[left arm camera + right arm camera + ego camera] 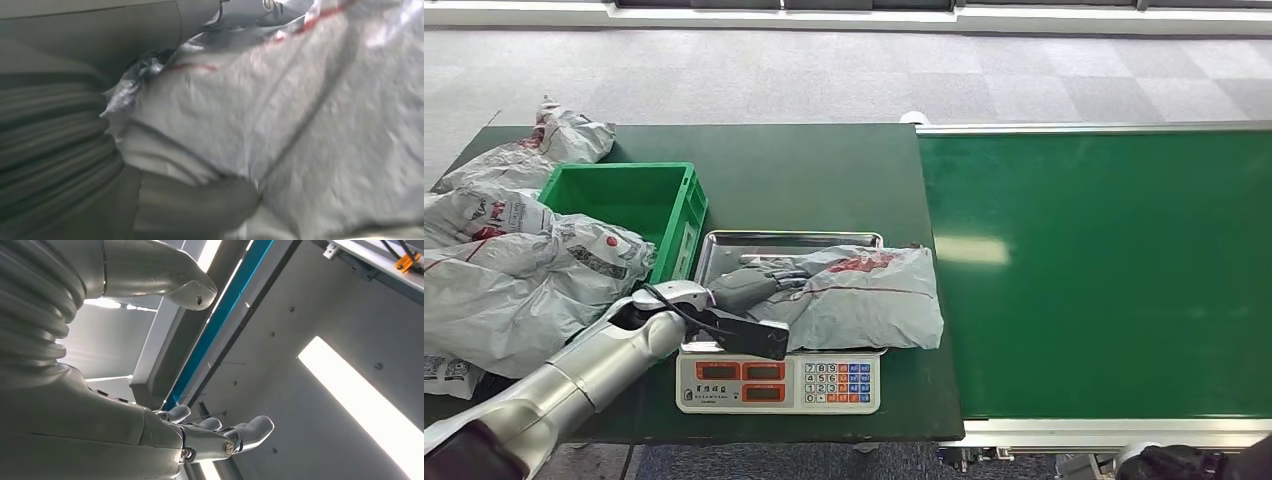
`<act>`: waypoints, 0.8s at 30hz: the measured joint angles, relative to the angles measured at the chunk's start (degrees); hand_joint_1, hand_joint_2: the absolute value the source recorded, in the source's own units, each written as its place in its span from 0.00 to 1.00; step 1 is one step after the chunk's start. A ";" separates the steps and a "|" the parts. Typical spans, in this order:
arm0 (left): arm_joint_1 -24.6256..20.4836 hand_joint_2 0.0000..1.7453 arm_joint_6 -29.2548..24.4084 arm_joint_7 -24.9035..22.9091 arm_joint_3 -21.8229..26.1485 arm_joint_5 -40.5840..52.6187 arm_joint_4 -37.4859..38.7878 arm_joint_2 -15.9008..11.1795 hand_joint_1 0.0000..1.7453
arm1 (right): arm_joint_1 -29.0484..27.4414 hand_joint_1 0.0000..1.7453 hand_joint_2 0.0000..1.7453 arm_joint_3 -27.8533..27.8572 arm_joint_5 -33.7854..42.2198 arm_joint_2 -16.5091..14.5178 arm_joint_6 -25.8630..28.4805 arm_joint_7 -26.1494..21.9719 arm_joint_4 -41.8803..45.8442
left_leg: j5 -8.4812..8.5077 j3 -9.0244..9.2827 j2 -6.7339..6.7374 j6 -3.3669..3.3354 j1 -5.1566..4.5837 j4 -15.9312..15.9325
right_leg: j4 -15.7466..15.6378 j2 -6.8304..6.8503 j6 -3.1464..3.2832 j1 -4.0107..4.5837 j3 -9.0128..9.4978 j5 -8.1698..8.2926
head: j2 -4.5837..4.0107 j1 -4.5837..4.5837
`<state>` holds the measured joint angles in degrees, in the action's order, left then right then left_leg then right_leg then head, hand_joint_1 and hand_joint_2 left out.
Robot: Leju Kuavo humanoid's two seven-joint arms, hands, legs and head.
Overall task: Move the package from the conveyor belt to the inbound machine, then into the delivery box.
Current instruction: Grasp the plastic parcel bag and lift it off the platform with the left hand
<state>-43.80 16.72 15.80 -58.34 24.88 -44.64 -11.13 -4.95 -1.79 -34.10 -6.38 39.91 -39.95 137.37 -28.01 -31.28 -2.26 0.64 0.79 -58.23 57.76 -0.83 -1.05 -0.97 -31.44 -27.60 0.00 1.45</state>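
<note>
A grey plastic mail package with red print lies flat on the steel tray of the inbound scale. My left hand is at the package's left end, fingers laid over its top. In the left wrist view the package sits close against the palm, with the thumb pressed in under its edge, so the hand grips it. The green delivery box stands open just left of the scale. My right hand hangs apart from all this, fingers spread and holding nothing.
The green conveyor belt runs along the right side, bare of packages. Several grey mail bags are piled on the dark green table to the left of the box. Grey carpet floor lies beyond the table.
</note>
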 joint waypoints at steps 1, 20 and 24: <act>0.45 1.00 -1.41 0.08 -0.07 0.07 1.17 1.07 1.00 | 0.01 0.00 1.00 0.00 0.07 -0.02 0.00 0.00 -0.03 | -0.09 0.09 -0.15 -0.09 -0.04 0.00 | -0.01 0.16 -0.04 -0.03 0.28 -0.14 | 0.00 -0.01; 0.15 1.00 -7.38 -0.18 1.06 1.90 6.28 4.07 1.00 | -0.47 0.00 0.00 0.00 -0.99 -0.83 -0.02 0.00 -3.80 | -0.66 0.85 -0.18 -0.16 -0.10 0.04 | -0.03 0.32 0.00 -0.05 1.37 -0.70 | 0.00 -0.01; 0.43 1.00 -7.50 -0.23 1.15 1.90 6.31 3.94 1.00 | -0.73 0.00 0.00 0.00 -1.14 -0.93 -0.02 0.00 -4.31 | -0.69 0.97 -0.10 -0.13 -0.10 0.05 | -0.03 0.30 0.04 -0.04 1.46 -0.72 | 0.00 -0.01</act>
<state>-43.38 9.22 15.57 -57.19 26.77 -38.32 -7.19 -5.69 -1.79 -35.23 -7.31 39.89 -39.95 133.06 -28.69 -30.31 -2.36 0.51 0.70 -58.19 57.73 -0.54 -1.01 -1.01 -29.98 -28.32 0.00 1.44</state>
